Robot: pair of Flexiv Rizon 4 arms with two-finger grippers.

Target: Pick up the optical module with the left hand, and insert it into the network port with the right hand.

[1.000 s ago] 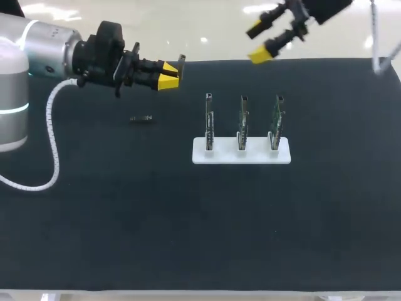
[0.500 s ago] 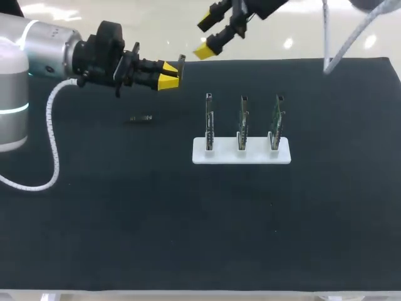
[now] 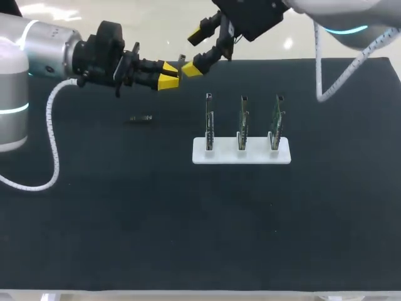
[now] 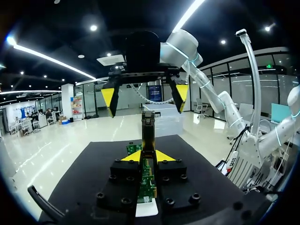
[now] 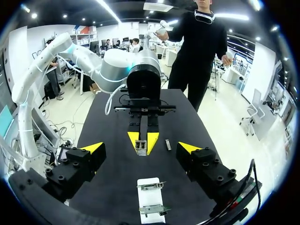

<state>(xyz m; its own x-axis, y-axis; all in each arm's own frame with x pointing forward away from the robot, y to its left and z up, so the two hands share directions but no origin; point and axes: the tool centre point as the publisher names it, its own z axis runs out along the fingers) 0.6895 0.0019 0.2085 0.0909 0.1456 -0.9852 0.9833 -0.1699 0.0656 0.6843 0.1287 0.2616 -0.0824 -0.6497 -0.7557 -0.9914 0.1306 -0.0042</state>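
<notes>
Head view shows the right hand now just in front of the left hand. One second ago it was far off, above the far edge of the table, and it has travelled across in this short time. The left hand did not move at all. It is pinching the optical module between its two yellow tips, and the free end of the module sticks out ahead of them, toward the right hand.

From the left wrist view, the right hand is spread wide, with one finger on each side of the module's free end. I see a gap on both sides, so it does not touch the module yet. The right wrist view agrees: the module sits ahead of the right hand, about midway between its open fingers.

For the task this means, I think, that the pick-up is done and the handover is about to begin. The right hand must come a little closer and press together on the free end before the left hand lets go. The three upright boards in the white holder, where the network port must be, stand near the right hand, untouched. A small dark piece lies on the table near the left hand.
</notes>
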